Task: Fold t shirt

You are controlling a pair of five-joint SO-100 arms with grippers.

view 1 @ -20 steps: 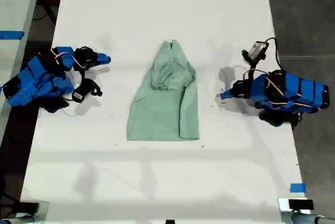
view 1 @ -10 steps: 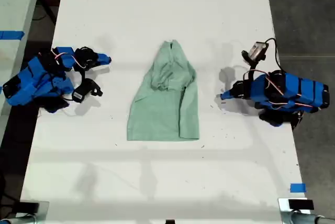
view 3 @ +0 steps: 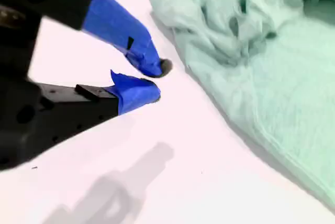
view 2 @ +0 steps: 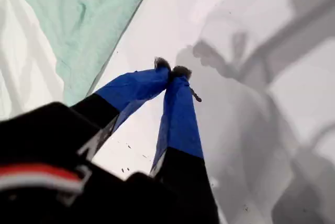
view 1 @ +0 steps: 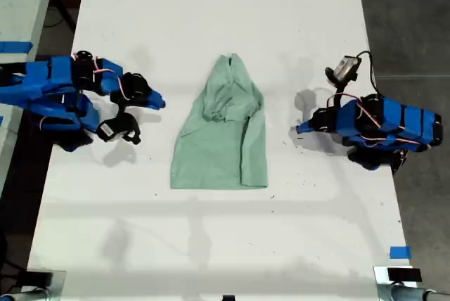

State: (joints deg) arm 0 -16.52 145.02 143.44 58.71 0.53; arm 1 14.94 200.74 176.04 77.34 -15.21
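The t shirt (view 1: 221, 132) lay in the middle of the white bench (view 1: 211, 5), between my two arms and touched by neither; its lower part was spread fairly flat with a straight hem toward the exterior view's bottom, while its upper part was bunched and wrinkled, narrowing to a point at the top. My first pincer (view 1: 299, 130), on the exterior view's right, was closed with its tips together and held nothing; it sat low over the bare bench, near the cloth's side edge but apart from it. My second pincer (view 1: 158, 102), on the exterior view's left, was parted only a little and was also empty; in its own wrist view the tips (view 3: 157, 80) hung just beside the crumpled upper part of the cloth.

I judged the fold to be only partly made, with the work in hand being the reach toward the bunched top; the next move called for my second pincer to open wider, come down on the rumpled edge and pinch a single layer; my first pincer would have to open before it could help.
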